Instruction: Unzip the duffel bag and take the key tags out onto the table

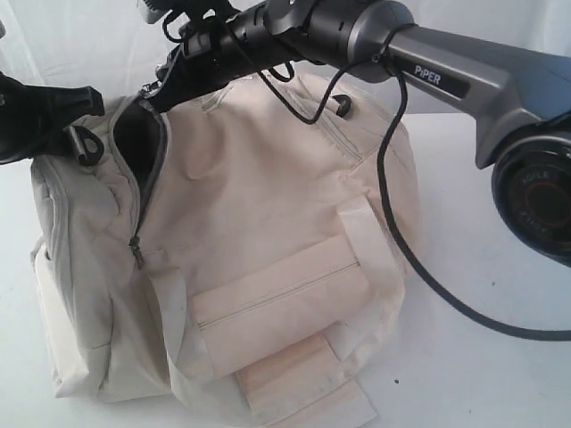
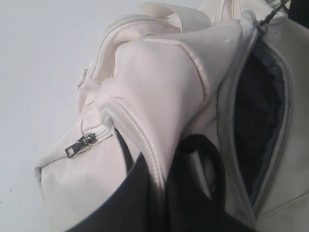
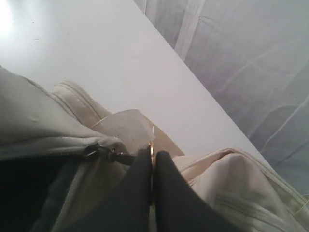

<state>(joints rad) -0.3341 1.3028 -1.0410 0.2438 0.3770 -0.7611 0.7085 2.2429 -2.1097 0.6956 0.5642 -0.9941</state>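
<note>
The cream duffel bag (image 1: 268, 196) lies on the white table (image 1: 482, 374). Its top zipper is partly undone, and the gap (image 1: 138, 143) shows dark lining. My right gripper (image 1: 159, 89) reaches across from the right to the upper end of that gap. In the right wrist view it (image 3: 153, 155) is shut on the zipper pull (image 3: 120, 157). At the bag's left end my left gripper (image 1: 94, 102) is shut on a piped seam fold (image 2: 149, 150) beside a black strap ring (image 2: 212, 154). The key tags are hidden.
A second zipper slider (image 1: 136, 252) hangs at the lower end of the opening. The end pocket has its own pull (image 2: 77, 146). The front zip pocket (image 1: 277, 299) and webbing straps (image 1: 303, 374) face the camera. A black cable (image 1: 428, 276) loops from the right arm (image 1: 428, 62) over the table.
</note>
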